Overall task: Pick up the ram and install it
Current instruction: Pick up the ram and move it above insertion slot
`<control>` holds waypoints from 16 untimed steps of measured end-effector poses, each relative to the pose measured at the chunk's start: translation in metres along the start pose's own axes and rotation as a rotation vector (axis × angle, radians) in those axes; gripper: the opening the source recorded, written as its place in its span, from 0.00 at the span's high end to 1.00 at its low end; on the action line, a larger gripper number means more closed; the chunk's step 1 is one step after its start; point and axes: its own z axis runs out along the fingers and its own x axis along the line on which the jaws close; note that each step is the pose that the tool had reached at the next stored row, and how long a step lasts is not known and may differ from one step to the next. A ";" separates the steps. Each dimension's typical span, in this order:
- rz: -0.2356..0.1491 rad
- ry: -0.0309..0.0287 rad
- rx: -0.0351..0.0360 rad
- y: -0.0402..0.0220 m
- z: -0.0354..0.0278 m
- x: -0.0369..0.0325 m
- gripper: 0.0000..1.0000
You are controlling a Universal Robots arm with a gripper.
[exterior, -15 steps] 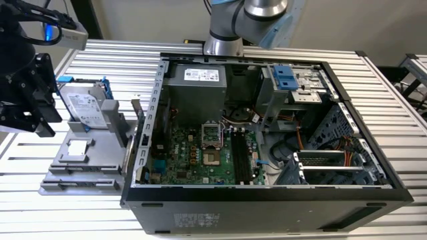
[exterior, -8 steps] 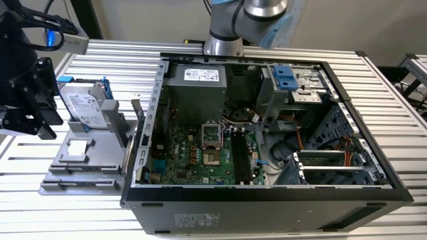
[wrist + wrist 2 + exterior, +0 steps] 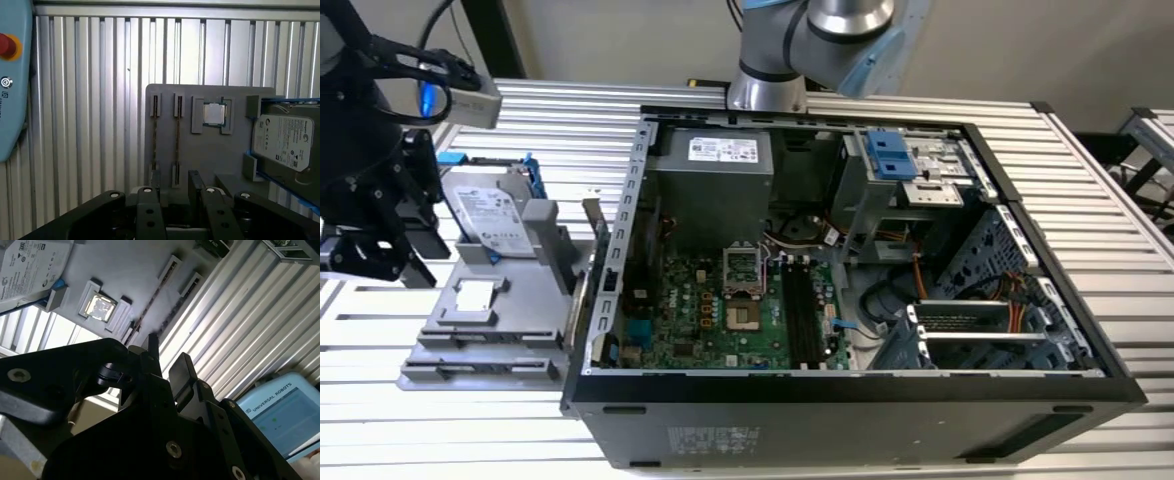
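1. The gripper (image 3: 172, 192) hangs over the near end of the grey holder tray (image 3: 520, 330), which sits on the slatted metal table (image 3: 1094, 180) at the exterior view's left, just beside the open computer case (image 3: 854, 400).
2. In both wrist views the 2 black fingers (image 3: 150, 200) stand spread with a clear gap between them. They pinch nothing.
3. The ram (image 3: 177, 140) stands on its long edge in 1 of 2 long slots of the tray. In the first wrist view it lines up with the gap between the fingers, and whether a finger touches it cannot be told.
4. A second ram strip (image 3: 154, 135) stands parallel in the neighbouring slot, just beside the first.
5. Also on the tray are a processor chip (image 3: 215, 114) in a square pocket and a hard drive (image 3: 487, 215) in a blue frame.
6. Inside the case, at the centre of the exterior view, the long black slots (image 3: 801, 310) on the green board hold no strip.
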 end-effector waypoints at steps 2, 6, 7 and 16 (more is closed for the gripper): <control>0.005 0.0000 -0.0018 0.0001 0.0023 0.0000 0.00; 0.014 -0.0002 -0.0052 0.0002 0.0064 0.0000 0.00; 0.016 -0.0003 -0.0060 0.0002 0.0076 0.0000 0.00; 0.023 -0.0002 -0.0110 0.0002 0.0158 0.0001 0.00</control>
